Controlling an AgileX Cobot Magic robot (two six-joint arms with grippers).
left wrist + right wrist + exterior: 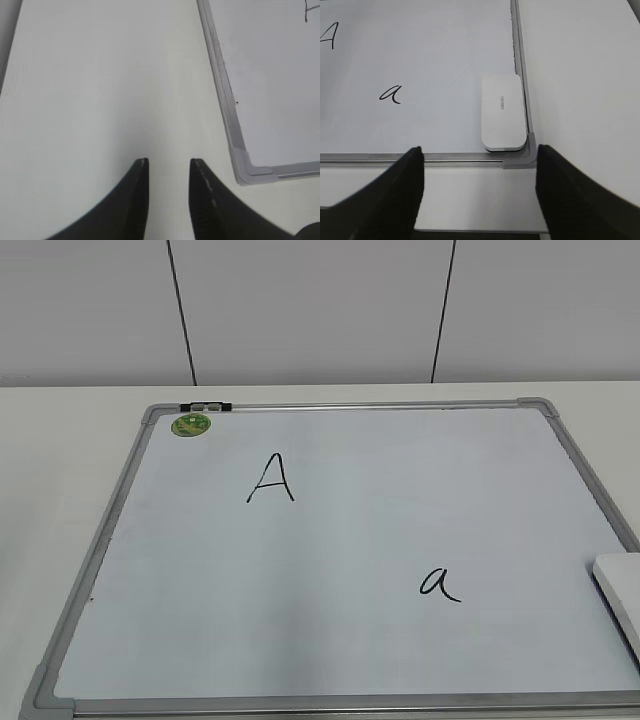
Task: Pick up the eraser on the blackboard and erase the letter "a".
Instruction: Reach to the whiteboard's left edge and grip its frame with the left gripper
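**Eraser Pickup: Right Arm Alignment**

The eraser [503, 111] lies flat on the blackboard [435, 45], tucked into the corner seen at lower right of centre in the right wrist view, its right edge just beside the grey frame. Its long axis runs top to bottom in that frame, parallel to the side rail. In the exterior view only part of it shows, at the right edge of the frame [620, 585].

The right gripper [480, 170] hangs over the bare surface just outside the board's bottom rail, jaws spread wide and holding nothing. The eraser sits above the gap between them in the frame, slightly right of centre. Judged from this, the coming move is a short advance up-frame with a small rightward correction; the jaws then close across the eraser's short sides.

The left gripper [169, 162] is over the surface beside another corner of the board, jaws parted by a narrow gap, empty. The right arm is clearly nearer.

The letter "a" [390, 94] lies left of the eraser, well apart; the capital "A" [271, 478] sits upper left.

The surface [100, 75] is plain white. Pale wall panels with dark seams [300, 310] stand behind.
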